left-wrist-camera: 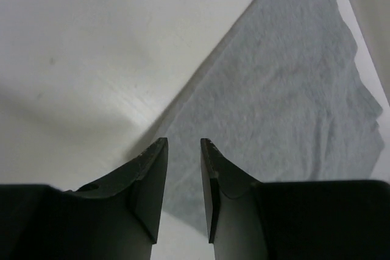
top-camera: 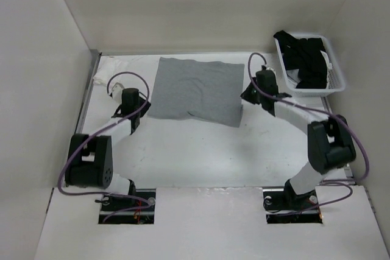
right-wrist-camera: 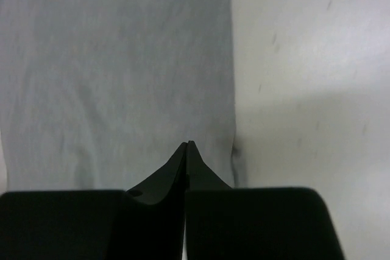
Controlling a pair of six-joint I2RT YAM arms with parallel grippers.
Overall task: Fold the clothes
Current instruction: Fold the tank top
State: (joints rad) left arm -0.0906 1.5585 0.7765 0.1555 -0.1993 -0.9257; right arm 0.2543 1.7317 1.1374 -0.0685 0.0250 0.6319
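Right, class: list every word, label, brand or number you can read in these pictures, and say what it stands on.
None can be read. The grey tank top shows no print or tag; the white basket and the black garments in it show no label.

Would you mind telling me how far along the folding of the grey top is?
Done: the grey tank top lies as a rough rectangle, no straps showing. In hand: nothing visibly gripped; the left hand is open by its left edge, the right hand shut by its right edge. Left: perhaps one more fold, though I cannot tell.
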